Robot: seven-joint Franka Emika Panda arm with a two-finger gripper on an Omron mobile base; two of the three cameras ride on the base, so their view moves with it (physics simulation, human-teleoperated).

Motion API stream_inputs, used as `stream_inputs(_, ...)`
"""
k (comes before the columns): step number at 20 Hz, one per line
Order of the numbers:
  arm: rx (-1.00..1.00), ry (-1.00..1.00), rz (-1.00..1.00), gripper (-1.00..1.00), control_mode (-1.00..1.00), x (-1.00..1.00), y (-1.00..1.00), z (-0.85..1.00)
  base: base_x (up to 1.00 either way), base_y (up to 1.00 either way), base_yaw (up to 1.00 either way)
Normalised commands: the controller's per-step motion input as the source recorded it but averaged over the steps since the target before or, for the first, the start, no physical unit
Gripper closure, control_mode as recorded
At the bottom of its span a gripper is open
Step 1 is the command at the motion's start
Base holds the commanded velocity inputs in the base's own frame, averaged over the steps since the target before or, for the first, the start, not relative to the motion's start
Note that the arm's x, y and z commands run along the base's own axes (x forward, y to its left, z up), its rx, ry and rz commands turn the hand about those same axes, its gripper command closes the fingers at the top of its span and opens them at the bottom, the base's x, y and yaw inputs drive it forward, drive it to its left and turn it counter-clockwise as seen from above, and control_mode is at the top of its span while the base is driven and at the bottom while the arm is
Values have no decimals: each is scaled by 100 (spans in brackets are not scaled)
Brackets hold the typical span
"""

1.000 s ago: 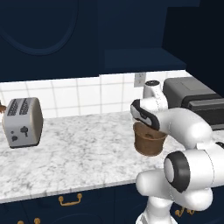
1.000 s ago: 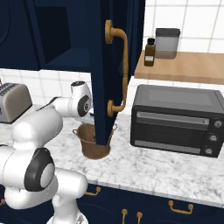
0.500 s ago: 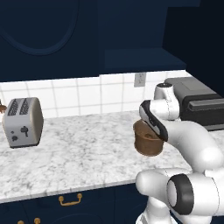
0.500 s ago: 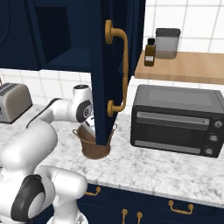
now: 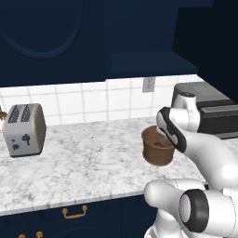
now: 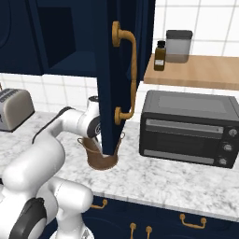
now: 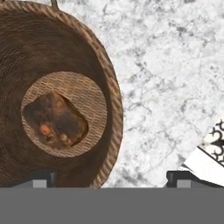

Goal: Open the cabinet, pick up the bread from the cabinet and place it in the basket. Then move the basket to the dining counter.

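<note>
We see the bread (image 7: 54, 119) lying in the basket (image 7: 100, 74), under our wide-apart claw (image 7: 109, 177).

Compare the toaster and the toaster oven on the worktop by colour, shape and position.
The toaster is silver-grey and rounded; the toaster oven is black and boxy. The toaster is small with top slots; the toaster oven is wider with a front door and knobs. They sit on opposite sides of the basket. Both stand on the marble worktop.

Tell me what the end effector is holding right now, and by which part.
Nothing. The end effector is open above the basket rim, and the bread lies loose on the basket's floor.
</note>
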Motion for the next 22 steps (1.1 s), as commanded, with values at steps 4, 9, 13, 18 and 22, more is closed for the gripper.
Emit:
stream_inputs(4,0,7,0,-100,-100,14,0,-23,0,0,0)
stream_inputs(9,0,5,0,-100,-100,45,0,-17,0,0,0)
stream_inputs(13,0,3,1,-100,-100,24,-6,-26,0,0,0)
stream_inputs(18,0,1,0,-100,-100,-4,-2,-41,0,0,0)
stream_inputs(22,2,0,0,100,-100,-10,11,-64,0,0,0)
